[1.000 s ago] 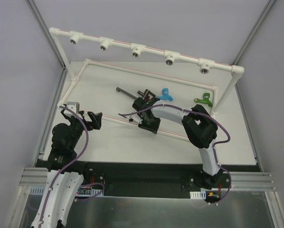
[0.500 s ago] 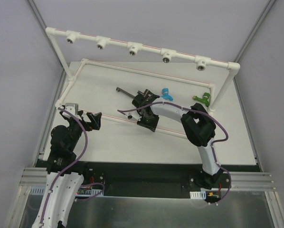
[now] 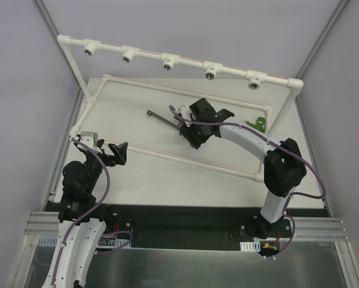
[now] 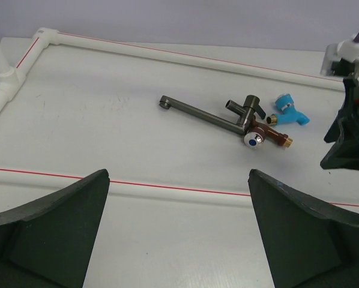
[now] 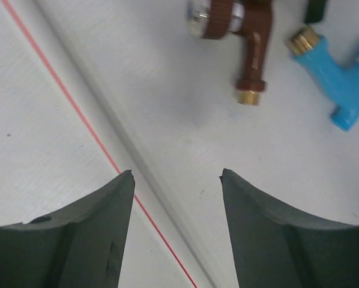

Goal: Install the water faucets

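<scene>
Counter [image 3: 143,174]: white matte top, faintly scuffed, filling the middle of the top view.
Walls [image 3: 185,30]: plain pale grey-lilac panels at the back and on both sides.
Posts [image 3: 58,42]: silver aluminium bars rising at the two back corners, where the panels meet.
Black strip [image 3: 185,216]: dark band along the counter's near edge.
Rail [image 3: 41,225]: ribbed aluminium extrusion running across, just below the strip.
Metal sheet [image 3: 185,264]: brushed grey plate nearest the camera, dully reflective.
Light: even and diffuse, soft shadows only.
</scene>
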`<state>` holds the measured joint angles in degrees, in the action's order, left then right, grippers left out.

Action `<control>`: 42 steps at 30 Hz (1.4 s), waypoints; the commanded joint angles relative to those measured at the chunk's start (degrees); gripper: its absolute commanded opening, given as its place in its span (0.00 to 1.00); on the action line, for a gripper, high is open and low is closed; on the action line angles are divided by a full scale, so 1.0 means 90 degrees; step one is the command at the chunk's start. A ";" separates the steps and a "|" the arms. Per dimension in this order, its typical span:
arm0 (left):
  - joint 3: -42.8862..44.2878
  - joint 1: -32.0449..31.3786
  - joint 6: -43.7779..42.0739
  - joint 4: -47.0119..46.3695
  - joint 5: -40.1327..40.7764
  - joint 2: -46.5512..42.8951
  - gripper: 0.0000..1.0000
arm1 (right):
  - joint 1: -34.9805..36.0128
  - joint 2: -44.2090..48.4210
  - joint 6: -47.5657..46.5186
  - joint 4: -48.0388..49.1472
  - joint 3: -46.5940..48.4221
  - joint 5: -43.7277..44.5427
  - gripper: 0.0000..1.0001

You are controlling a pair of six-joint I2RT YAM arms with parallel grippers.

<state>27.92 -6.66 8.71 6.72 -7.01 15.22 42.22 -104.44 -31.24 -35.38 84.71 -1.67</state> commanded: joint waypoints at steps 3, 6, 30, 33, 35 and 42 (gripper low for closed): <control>0.0237 0.0056 -0.0069 -0.0044 0.0007 -0.0187 0.99 | -0.1067 0.0550 0.1692 0.1448 -0.1197 -0.0215 0.71; 0.0247 0.0056 -0.0069 -0.0044 -0.0003 -0.0197 0.99 | -0.1233 0.0473 0.2161 0.2171 -0.1550 -0.0098 0.71; 0.0257 0.0056 -0.0089 0.0005 -0.0022 -0.0188 0.99 | -0.1273 -0.1256 0.2397 0.3686 -0.0945 -0.0244 0.57; 0.0257 0.0056 -0.0069 0.0005 -0.0042 -0.0158 0.99 | -0.1263 -0.1218 0.2349 0.3638 -0.1013 -0.0244 0.49; 0.0257 0.0056 -0.0069 0.0015 -0.0052 -0.0168 0.99 | -0.1253 -0.1101 0.2319 0.3628 -0.1101 -0.0302 0.39; 0.0296 0.0056 -0.0118 -0.0034 -0.0295 -0.0110 0.99 | -0.1234 0.0021 0.2426 0.3209 -0.1823 -0.0770 0.03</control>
<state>28.36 -6.66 8.34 6.83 -7.11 13.50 30.68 -112.12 -10.57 -2.92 71.35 -4.64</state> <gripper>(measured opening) 0.992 0.157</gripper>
